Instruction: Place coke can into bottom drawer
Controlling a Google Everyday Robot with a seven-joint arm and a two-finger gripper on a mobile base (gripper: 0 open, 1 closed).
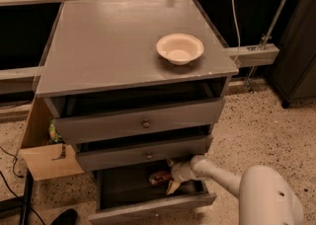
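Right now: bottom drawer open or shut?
Open: the bottom drawer is pulled out, its dark interior exposed, with the coke can and the gripper inside it.

Robot lab: gripper point(171, 182) inside bottom drawer point(150, 210)

The gripper point(171, 178) sits inside the bottom drawer point(148, 210), partly tucked under the middle drawer point(143, 155). The coke can point(159, 177) just left of it shows only as a reddish patch, its lettering too small to read. Shadow swallows the drawer's far interior. The lower right edge cuts off the white arm point(266, 194).
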